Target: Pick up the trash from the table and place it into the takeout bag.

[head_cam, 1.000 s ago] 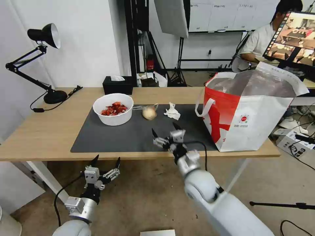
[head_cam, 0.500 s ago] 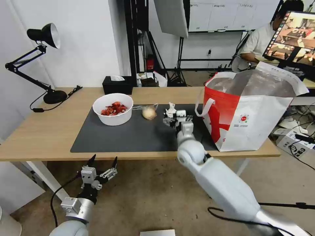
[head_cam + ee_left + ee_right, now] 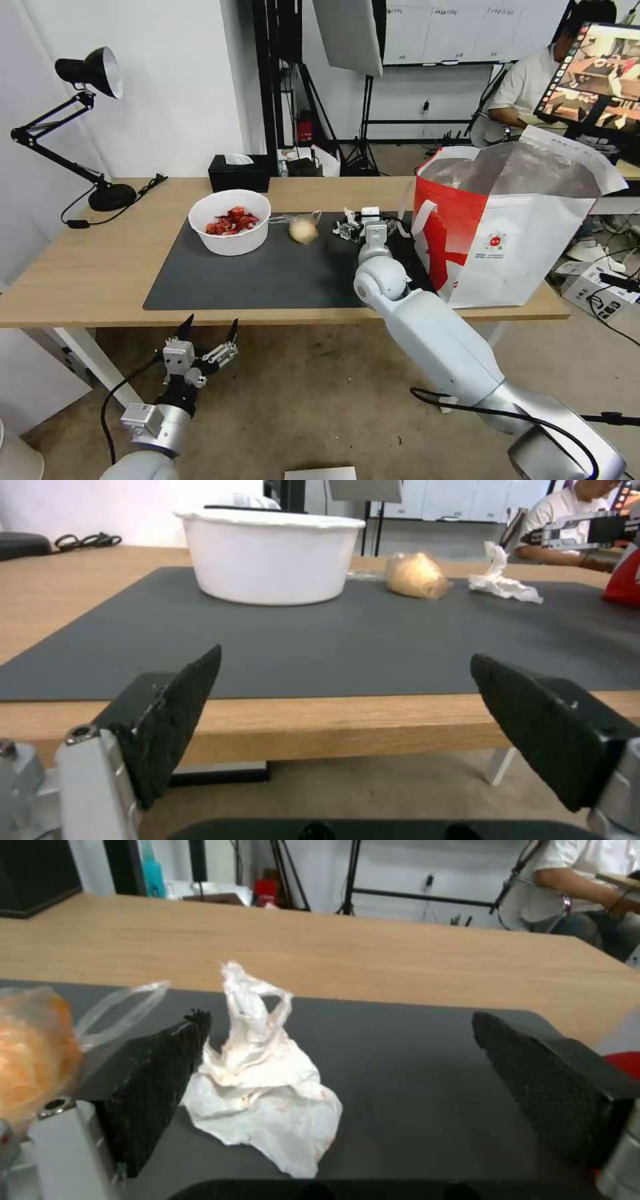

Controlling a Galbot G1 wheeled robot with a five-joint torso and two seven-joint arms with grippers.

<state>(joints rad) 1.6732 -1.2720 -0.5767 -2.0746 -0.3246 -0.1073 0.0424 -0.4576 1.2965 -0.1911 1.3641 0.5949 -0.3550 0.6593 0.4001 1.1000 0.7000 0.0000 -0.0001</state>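
My right gripper (image 3: 355,225) is stretched out low over the dark mat (image 3: 267,273), open around the crumpled white tissue (image 3: 257,1080). The tissue lies between the fingers, close to one pad (image 3: 157,1070), and is apart from the other. Beside it lies the clear bag with a yellowish lump (image 3: 303,230). Further left stands the white bowl of red scraps (image 3: 230,230). At the table's right end the red-and-white takeout bag (image 3: 507,227) stands open. My left gripper (image 3: 207,330) hangs open in front of the table's front edge (image 3: 87,313), holding nothing.
A black tissue box (image 3: 239,173) sits at the back edge of the table. A black desk lamp (image 3: 87,73) stands at the far left with its cable trailing. Tripods and a monitor (image 3: 593,73) stand behind the table.
My right arm has reached forward from the table's front edge across the mat to the tissue, staying open. The left gripper has barely moved, staying in front of the table edge.
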